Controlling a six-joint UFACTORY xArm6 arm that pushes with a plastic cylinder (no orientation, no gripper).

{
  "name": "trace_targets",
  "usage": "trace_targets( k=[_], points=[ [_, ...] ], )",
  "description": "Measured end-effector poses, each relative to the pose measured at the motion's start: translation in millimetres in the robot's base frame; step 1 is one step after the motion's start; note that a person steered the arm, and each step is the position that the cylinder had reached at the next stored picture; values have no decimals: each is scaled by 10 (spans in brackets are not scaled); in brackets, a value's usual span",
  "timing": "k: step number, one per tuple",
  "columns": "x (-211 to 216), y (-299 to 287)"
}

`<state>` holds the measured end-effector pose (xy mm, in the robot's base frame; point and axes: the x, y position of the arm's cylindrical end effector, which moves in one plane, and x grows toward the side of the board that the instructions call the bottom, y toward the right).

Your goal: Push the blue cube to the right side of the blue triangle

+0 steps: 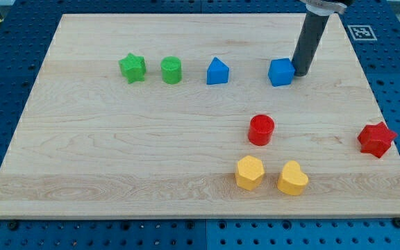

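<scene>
The blue cube (280, 72) sits on the wooden board in the upper right part of the view. The blue triangle (217, 71) lies to its left, about a block's width of bare wood between them. My tip (301, 72) is at the cube's right side, touching or nearly touching it. The dark rod rises from there toward the view's top.
A green star (132, 68) and a green cylinder (171, 70) lie left of the triangle in the same row. A red cylinder (261, 130), a yellow hexagon (249, 173) and a yellow heart (292, 178) lie lower. A red star (376, 139) is near the board's right edge (387, 118).
</scene>
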<state>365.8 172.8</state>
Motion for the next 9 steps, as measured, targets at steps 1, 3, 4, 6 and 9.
trace_targets(
  k=[1,3,4,6,9],
  points=[
    [3,-112],
    [7,-237],
    [7,-236],
    [-30,-105],
    [328,142]
  ],
)
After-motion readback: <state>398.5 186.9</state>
